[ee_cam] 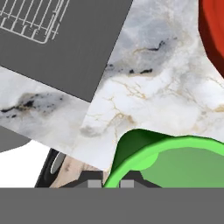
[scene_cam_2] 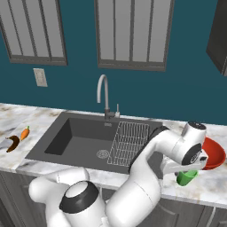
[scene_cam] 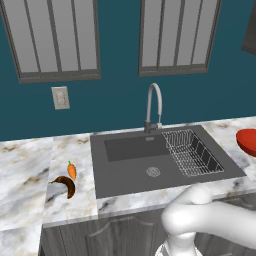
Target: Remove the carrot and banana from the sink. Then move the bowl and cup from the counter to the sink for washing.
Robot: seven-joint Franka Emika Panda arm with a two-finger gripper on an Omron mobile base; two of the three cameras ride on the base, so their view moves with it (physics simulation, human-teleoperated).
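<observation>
Cup (scene_cam_2: 188, 177) is sitting on the marble counter (scene_cam_2: 213, 181) just right of the sink (scene_cam_2: 71, 142), next to the red bowl (scene_cam_2: 213, 155). Gripper (scene_cam_2: 189, 167) is clamped on its green rim. Carrot (scene_cam: 72, 170) and banana (scene_cam: 65, 185) are lying out on the left countertop.

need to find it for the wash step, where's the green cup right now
In the right base view the cup is on the counter right of the sink, just in front of the red bowl, with the gripper shut on its rim.
</observation>
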